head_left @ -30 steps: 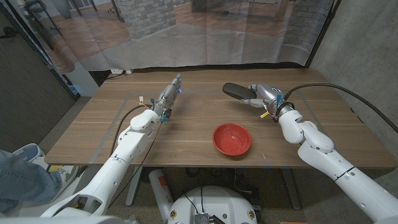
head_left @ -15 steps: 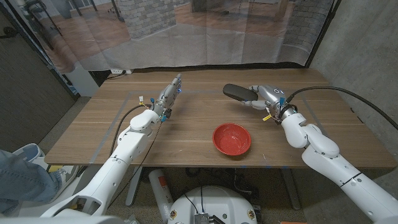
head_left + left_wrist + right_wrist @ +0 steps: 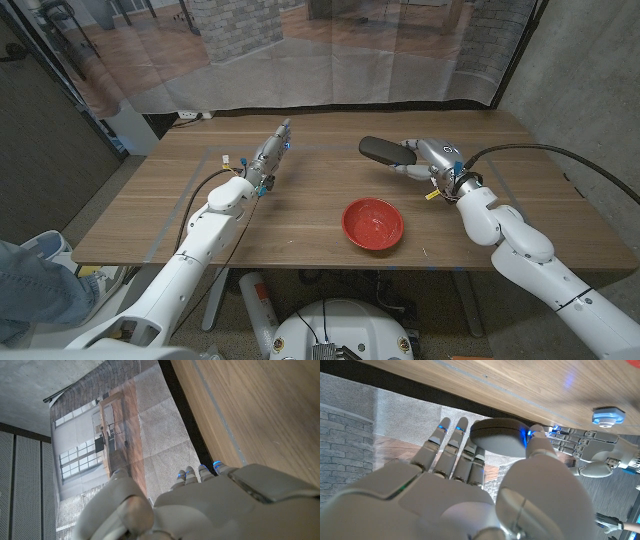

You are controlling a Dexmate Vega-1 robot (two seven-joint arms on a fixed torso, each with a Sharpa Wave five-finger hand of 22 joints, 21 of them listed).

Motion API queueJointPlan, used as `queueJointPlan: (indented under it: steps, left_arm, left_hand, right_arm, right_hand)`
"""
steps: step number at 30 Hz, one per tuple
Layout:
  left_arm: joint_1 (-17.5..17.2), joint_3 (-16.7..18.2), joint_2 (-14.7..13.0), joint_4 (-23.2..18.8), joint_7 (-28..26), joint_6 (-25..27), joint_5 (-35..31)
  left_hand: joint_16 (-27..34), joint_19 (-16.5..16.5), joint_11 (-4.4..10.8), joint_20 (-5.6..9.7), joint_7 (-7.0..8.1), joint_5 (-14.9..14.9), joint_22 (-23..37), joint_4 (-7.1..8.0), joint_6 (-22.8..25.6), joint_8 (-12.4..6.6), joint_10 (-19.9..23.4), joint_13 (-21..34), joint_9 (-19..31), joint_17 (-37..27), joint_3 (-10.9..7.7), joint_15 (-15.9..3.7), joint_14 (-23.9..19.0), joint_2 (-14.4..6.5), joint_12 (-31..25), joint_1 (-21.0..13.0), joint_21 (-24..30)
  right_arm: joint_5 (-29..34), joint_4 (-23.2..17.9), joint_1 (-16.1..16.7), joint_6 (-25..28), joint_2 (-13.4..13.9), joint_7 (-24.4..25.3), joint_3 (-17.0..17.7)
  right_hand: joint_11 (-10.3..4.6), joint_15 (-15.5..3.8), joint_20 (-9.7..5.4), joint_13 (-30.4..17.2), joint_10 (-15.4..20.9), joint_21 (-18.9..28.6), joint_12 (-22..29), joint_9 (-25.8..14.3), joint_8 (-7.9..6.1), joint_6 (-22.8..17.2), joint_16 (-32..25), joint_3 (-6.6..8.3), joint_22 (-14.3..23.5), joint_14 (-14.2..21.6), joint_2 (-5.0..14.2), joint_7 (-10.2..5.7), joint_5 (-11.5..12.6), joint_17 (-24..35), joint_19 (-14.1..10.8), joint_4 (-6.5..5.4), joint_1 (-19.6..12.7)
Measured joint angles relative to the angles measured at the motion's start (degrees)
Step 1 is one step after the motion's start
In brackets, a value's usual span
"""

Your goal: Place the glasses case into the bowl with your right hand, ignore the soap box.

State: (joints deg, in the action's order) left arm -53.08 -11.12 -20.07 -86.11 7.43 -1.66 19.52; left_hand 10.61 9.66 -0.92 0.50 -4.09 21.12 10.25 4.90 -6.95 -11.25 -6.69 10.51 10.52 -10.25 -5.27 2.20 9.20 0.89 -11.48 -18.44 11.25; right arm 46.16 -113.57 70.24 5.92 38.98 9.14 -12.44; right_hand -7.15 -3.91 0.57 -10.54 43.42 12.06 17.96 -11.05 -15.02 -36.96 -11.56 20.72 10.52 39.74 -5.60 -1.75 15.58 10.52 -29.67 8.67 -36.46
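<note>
A dark grey glasses case [image 3: 381, 150] is held above the table's far right part by my right hand [image 3: 425, 156], which grips one end of it. The right wrist view shows the case [image 3: 499, 437] pinched between the thumb and the fingers [image 3: 455, 442]. A red bowl [image 3: 373, 223] sits empty on the table, nearer the front edge than the case and a little left of the right hand. My left hand [image 3: 271, 154] stays at the table's left middle with straight fingers and nothing in it; its fingers [image 3: 200, 472] reach toward the far edge.
The wooden table [image 3: 300, 210] has faint tape lines on its surface. A sheet printed with a room scene hangs behind the far edge. A person's blue trouser leg is at the bottom left, off the table.
My right hand with the glasses case has shifted slightly right and the forearm has swung outward. The left arm and bowl have not moved.
</note>
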Motion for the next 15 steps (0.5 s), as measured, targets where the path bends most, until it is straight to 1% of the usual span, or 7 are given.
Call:
queueJointPlan:
  steps: [2,6,9,10,13,14,15]
  left_arm:
    - [0.00,0.02,-0.05,0.00,0.02,-0.02,0.02]
    - [0.03,0.03,-0.10,0.02,0.11,-0.05,0.08]
    - [0.12,0.05,-0.13,0.23,0.27,-0.15,0.12]
    - [0.15,0.06,-0.13,0.31,0.36,-0.20,0.16]
    - [0.30,0.08,-0.15,0.61,0.36,-0.20,0.16]
    - [0.34,0.08,-0.15,0.68,0.70,-0.37,0.28]
    - [0.40,0.08,-0.16,0.77,0.82,-0.44,0.31]
  left_hand:
    - [0.00,0.00,0.00,0.00,0.00,0.00,0.00,0.00,0.00,0.00,0.00,0.00,0.00,0.00,0.00,0.00,0.00,0.00,0.00,0.00,0.00]
    - [0.00,0.00,-0.02,0.00,0.00,0.00,0.00,0.00,0.00,0.00,0.02,0.00,0.00,0.00,0.00,0.00,0.00,0.00,0.00,0.00,0.00]
    - [0.00,0.00,-0.31,0.00,0.00,0.00,0.00,0.00,0.00,0.00,0.31,0.00,0.00,0.00,0.00,0.00,0.00,0.00,0.00,0.00,0.00]
    - [0.00,0.00,-0.31,0.00,0.00,0.00,0.00,0.13,0.00,0.00,0.31,0.00,0.00,0.00,0.12,0.00,0.00,0.00,0.00,0.00,0.00]
    - [0.00,0.00,-0.32,0.00,0.00,0.00,0.00,0.17,0.00,0.00,0.31,0.00,0.00,0.00,0.17,0.00,0.00,0.00,0.00,0.00,0.00]
    - [0.00,0.00,-0.31,0.00,0.00,-0.04,0.00,0.17,0.00,0.00,0.31,0.00,0.00,0.00,0.16,0.00,0.00,0.00,0.00,0.00,0.00]
    - [0.00,0.00,-0.31,0.00,0.00,-0.32,0.00,0.17,0.00,0.00,0.31,0.00,0.00,0.00,0.16,0.00,0.00,0.00,0.00,0.00,0.00]
  right_arm:
    - [0.18,-0.23,0.31,-0.19,-0.03,0.06,0.18]
    - [0.29,-0.67,0.98,-0.43,-0.15,0.09,0.57]
    - [0.28,-1.12,1.58,-0.66,-0.37,0.09,0.99]
    - [0.24,-1.39,1.96,-0.70,-0.51,0.09,1.22]
    - [0.13,-1.39,1.96,-0.87,-0.51,0.09,1.22]
    - [0.13,-2.20,3.07,-0.96,-0.82,0.09,1.89]
    - [0.12,-2.55,3.49,-1.05,-0.90,0.08,2.15]
  right_hand:
    - [0.00,-0.10,-0.38,0.00,0.00,0.00,0.00,0.00,0.10,0.00,0.00,0.00,0.00,0.10,0.06,0.00,-0.01,0.00,-0.38,0.00,0.06]
    - [0.00,-0.09,-0.38,0.00,0.00,0.00,0.00,0.00,0.11,0.00,0.00,0.00,0.00,0.09,0.06,0.00,0.02,0.00,-0.38,0.00,0.06]
    - [0.00,-0.09,-0.41,0.00,0.01,0.00,0.00,0.00,0.14,0.00,0.00,0.00,0.00,0.09,0.06,0.00,0.12,0.00,-0.34,0.00,0.06]
    - [0.09,-0.09,-0.60,0.00,0.10,0.00,0.00,0.00,0.17,-0.01,0.00,0.00,0.00,0.09,0.06,-0.01,0.12,0.00,-0.16,0.00,0.06]
    - [0.09,-0.09,-0.59,0.00,0.10,0.00,0.00,0.00,0.17,-0.11,0.00,0.00,0.00,0.09,0.06,0.09,0.12,0.00,-0.16,0.00,0.06]
    - [-0.04,-0.09,-0.59,0.01,0.23,0.00,0.00,0.00,0.18,-0.24,0.00,0.00,0.00,0.09,0.06,0.21,0.12,0.00,-0.16,0.00,0.06]
    - [-0.11,-0.09,-0.59,0.01,0.33,0.00,0.00,0.00,0.32,-0.54,0.00,0.00,0.00,0.09,0.06,0.09,0.12,0.00,-0.16,0.00,0.06]
